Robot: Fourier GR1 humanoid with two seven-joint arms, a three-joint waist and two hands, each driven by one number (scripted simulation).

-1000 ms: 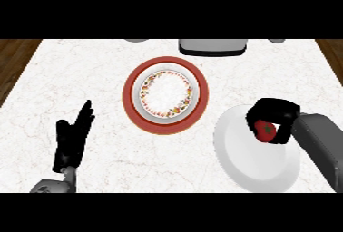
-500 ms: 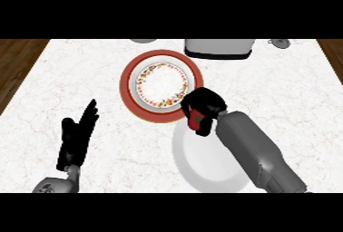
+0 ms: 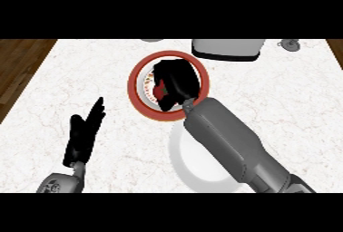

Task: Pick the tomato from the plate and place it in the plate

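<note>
My right hand is over the red-rimmed plate at the counter's middle back, fingers curled round the red tomato, which peeks out at the hand's left side. The hand hides most of that plate's patterned centre. Whether the tomato touches the plate I cannot tell. A plain white plate lies nearer me, largely covered by my right forearm. My left hand rests open at the lower left, fingers pointing up and away, holding nothing.
A grey and white appliance stands at the back edge right of the red plate. Small grey items sit at the far right back. Dark wooden floor shows beyond the counter's left edge.
My right hand carried the tomato from the white plate up and left, now over the red-rimmed plate. The left hand stayed in place.
</note>
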